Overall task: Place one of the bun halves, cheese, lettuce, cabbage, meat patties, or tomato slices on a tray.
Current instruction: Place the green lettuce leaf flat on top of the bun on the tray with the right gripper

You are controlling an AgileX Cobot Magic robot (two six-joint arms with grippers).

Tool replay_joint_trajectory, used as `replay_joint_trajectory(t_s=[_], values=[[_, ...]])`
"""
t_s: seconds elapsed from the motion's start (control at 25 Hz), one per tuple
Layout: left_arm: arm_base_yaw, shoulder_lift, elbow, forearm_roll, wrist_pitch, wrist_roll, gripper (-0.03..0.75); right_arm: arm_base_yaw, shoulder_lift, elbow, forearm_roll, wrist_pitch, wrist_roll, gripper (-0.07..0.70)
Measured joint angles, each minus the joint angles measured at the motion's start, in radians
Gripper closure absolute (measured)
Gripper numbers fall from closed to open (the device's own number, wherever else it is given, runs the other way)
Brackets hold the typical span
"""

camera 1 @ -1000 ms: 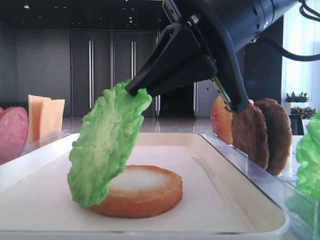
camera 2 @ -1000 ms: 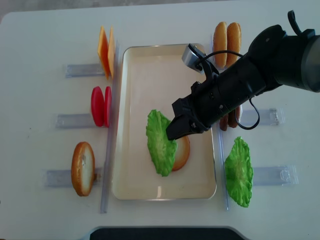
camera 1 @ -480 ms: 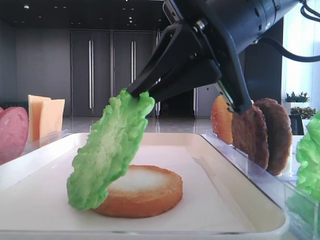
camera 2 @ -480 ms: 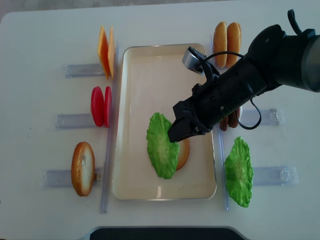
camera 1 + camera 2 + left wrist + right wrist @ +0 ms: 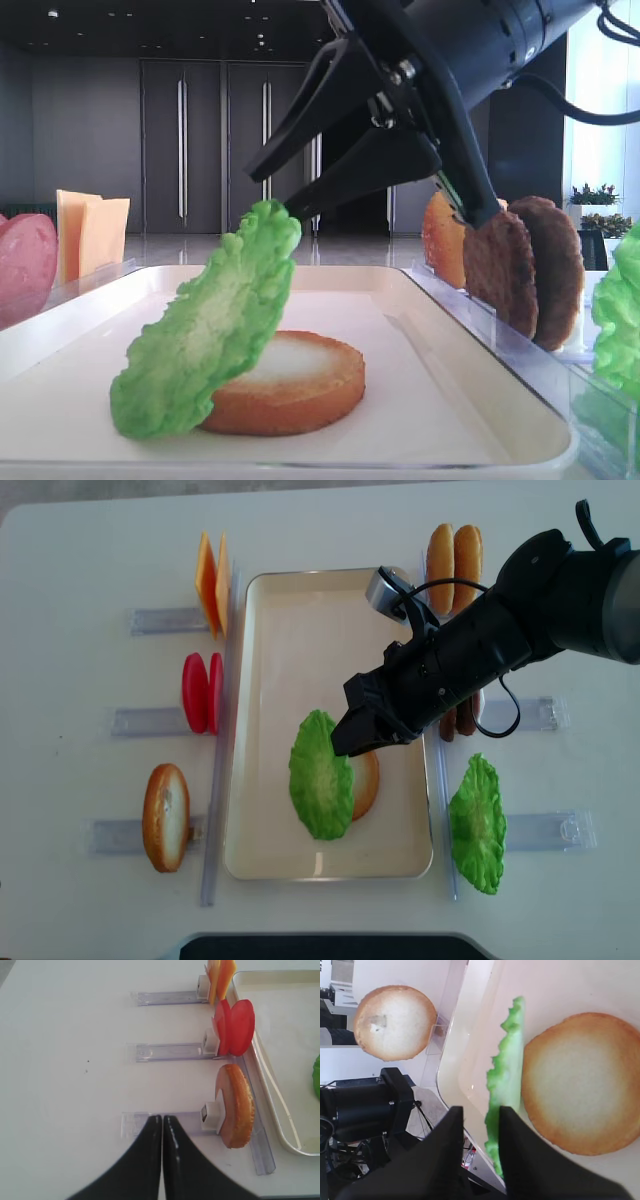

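A green lettuce leaf point(image 5: 210, 330) leans tilted against a golden bun half point(image 5: 290, 385) that lies flat on the cream tray point(image 5: 440, 380). The leaf's lower edge rests on the tray floor. My right gripper point(image 5: 270, 193) hangs open just above the leaf's top edge, with its lower fingertip close to the leaf. In the right wrist view the lettuce point(image 5: 507, 1075) shows edge-on beside the bun half point(image 5: 582, 1082), between my spread fingers point(image 5: 454, 1125). My left gripper point(image 5: 162, 1121) is shut on nothing over the bare table, next to a racked bun half point(image 5: 236, 1105).
Clear racks flank the tray: cheese slices point(image 5: 212, 580), tomato slices point(image 5: 202, 692) and a bun half point(image 5: 165, 817) on the left; bun halves point(image 5: 452, 555), meat patties point(image 5: 525, 270) and a second lettuce leaf point(image 5: 477, 823) on the right. The right arm point(image 5: 520, 630) reaches over the right racks.
The right gripper's jaws have opened and let go of the lettuce. The leaf has sagged lower and now leans on the bun half. The left gripper has not moved.
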Motion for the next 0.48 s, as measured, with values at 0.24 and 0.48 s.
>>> replay_joint_trajectory(t_s=[0.24,0.48], values=[[0.000,0.000,0.000,0.000,0.000,0.000,0.715,0.000,0.000,0.000,-0.001,-0.011,-0.001,0.347],[0.000,0.000,0.000,0.000,0.000,0.000,0.715,0.000,0.000,-0.005,-0.062,-0.012,-0.015,0.253]])
